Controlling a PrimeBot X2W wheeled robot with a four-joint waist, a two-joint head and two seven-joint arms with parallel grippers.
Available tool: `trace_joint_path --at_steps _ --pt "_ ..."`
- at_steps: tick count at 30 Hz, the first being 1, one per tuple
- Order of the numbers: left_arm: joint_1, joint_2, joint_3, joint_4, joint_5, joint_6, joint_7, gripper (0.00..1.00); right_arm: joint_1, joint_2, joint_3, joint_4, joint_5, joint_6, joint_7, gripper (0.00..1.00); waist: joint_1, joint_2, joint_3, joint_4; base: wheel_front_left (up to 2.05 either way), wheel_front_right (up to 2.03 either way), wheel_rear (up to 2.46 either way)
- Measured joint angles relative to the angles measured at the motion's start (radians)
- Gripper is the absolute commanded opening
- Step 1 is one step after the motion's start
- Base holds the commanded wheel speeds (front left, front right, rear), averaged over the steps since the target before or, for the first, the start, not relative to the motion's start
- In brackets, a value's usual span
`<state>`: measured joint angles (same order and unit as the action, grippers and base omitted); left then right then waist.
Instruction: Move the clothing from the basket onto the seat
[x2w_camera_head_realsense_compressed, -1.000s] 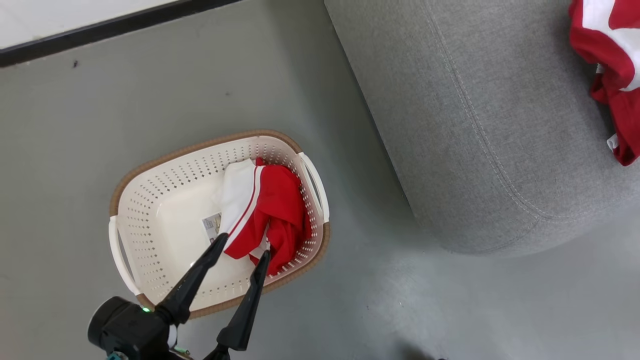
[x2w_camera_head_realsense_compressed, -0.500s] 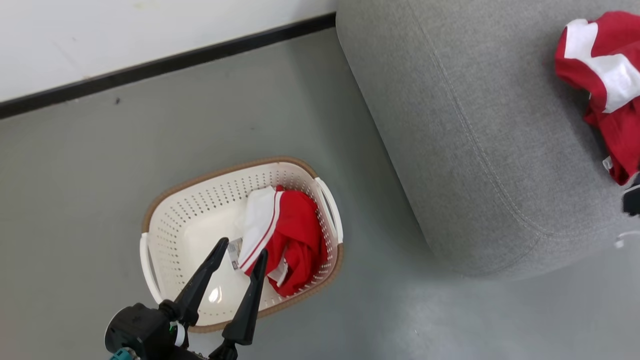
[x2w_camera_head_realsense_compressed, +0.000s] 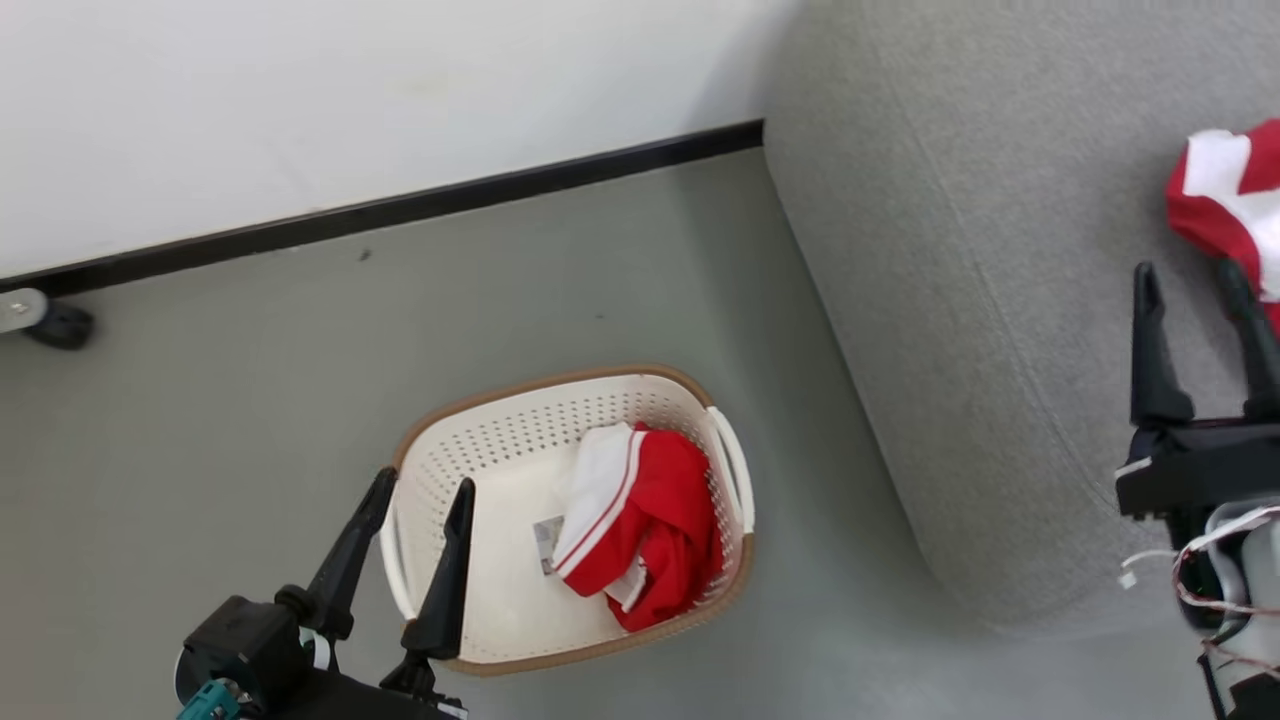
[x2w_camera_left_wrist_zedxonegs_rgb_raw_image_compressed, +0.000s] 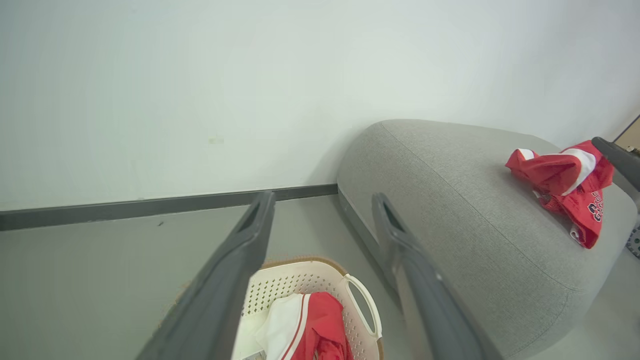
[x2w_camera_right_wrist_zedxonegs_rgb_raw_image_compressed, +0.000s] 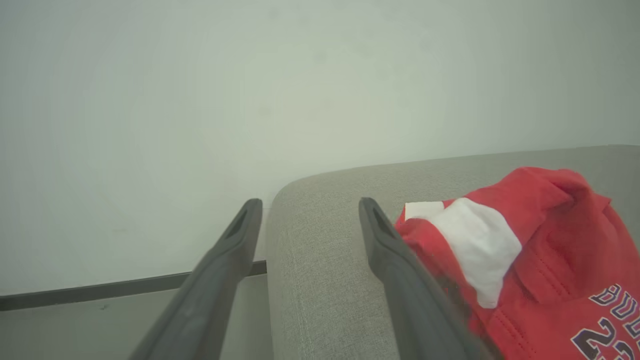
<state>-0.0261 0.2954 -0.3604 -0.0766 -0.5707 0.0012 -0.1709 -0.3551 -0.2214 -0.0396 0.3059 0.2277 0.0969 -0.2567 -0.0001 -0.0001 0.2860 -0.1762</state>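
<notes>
The cream basket (x2w_camera_head_realsense_compressed: 540, 383) stands on the grey floor, with a red and white piece of clothing (x2w_camera_head_realsense_compressed: 650, 510) bunched in its right half. My left gripper (x2w_camera_head_realsense_compressed: 425, 482) is open and empty, its fingertips over the basket's left end, apart from the garment. In the left wrist view the left gripper (x2w_camera_left_wrist_zedxonegs_rgb_raw_image_compressed: 322, 196) points over the basket (x2w_camera_left_wrist_zedxonegs_rgb_raw_image_compressed: 300, 261) toward the wall. The grey seat (x2w_camera_head_realsense_compressed: 950, 300) is at the right, with another red and white garment (x2w_camera_head_realsense_compressed: 1230, 200) lying on it. My right gripper (x2w_camera_head_realsense_compressed: 1185, 268) is open above the seat, just left of that garment (x2w_camera_right_wrist_zedxonegs_rgb_raw_image_compressed: 540, 240).
A white wall with a black baseboard (x2w_camera_head_realsense_compressed: 400, 210) runs behind the basket and the seat. A dark caster wheel (x2w_camera_head_realsense_compressed: 55, 322) sits by the baseboard at far left. Open grey floor lies between the basket and the seat.
The head view has swung, bringing in the wall. The left gripper has drawn back from over the garment to the basket's left end, still open. The right gripper has come into view over the seat.
</notes>
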Motion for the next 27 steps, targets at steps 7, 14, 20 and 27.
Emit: trace_joint_path --at_steps 7,14,20,27 --pt "-0.019 -0.013 0.022 0.067 0.000 0.009 -0.024 1.00 0.052 0.034 0.020 -0.012 -0.001 0.005 0.000 1.00 -0.0001 0.0000 -0.046 0.078 0.00 0.00 0.00" --pt "-0.027 -0.011 0.069 0.164 -0.021 0.012 -0.044 1.00 0.104 0.067 0.077 -0.004 -0.027 0.009 0.000 1.00 -0.0001 0.0000 -0.096 0.172 0.00 0.00 0.00" --pt "-0.014 -0.012 0.108 0.219 -0.040 0.027 -0.057 1.00 0.142 0.113 0.129 0.036 -0.040 0.015 0.000 1.00 0.0000 -0.0001 -0.147 0.219 0.00 0.00 0.00" --pt "0.052 -0.016 0.141 0.241 -0.040 0.048 -0.069 1.00 0.187 0.138 0.185 0.087 -0.044 0.018 0.000 1.00 -0.0001 -0.0001 -0.212 0.242 0.00 0.00 0.00"
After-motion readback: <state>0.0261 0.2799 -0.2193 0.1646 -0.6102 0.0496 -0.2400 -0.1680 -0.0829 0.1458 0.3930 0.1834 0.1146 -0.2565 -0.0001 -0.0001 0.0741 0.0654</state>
